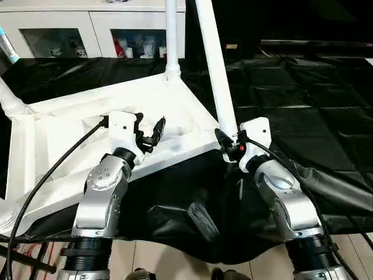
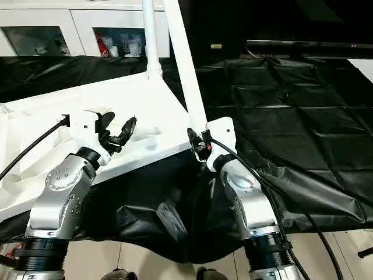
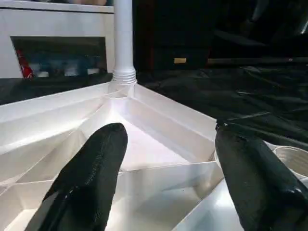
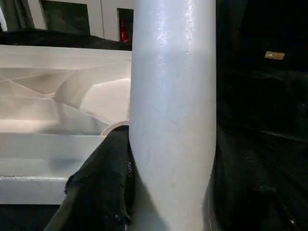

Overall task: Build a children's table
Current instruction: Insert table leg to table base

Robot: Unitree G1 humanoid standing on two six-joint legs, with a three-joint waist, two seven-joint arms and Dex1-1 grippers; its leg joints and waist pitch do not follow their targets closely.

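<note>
the right gripper [image 1: 228, 144] is clenched on a white leg [image 1: 214, 70], its black fingers [image 4: 103, 187] pressed against the tube near its lower end, as the right wrist view shows. that leg leans up and away from the grip, and its foot sits at the near right corner of the table top [image 1: 70, 146]. whether it is already seated in the corner socket cannot be told, because the gripper covers the joint. the round rim of a socket [image 4: 115, 127] peeks out just beside the tube in the right wrist view.

the left gripper [image 1: 150, 133] hangs released over the ribbed underside of the top, fingers [image 3: 91, 173] spread apart and holding nothing, close above the ribs.

outward from there, the top lies upside down on a black sheet [image 1: 303, 99], its x-braced ribs facing up. a second leg [image 1: 171, 35] stands upright in the far right corner socket, its threaded collar down at the rim, so that one looks fitted. at the far left corner a third leg [image 1: 10, 100] rises from the top. the near left corner runs off the picture and its state cannot be judged.

as a judgement, the build is well past halfway: at least two legs appear mounted, and the one in hand is being set or tightened. what remains is finishing this leg, seeing to any leg that is still missing, then turning the table upright. white cabinets [image 1: 64, 29] stand behind the sheet.
</note>
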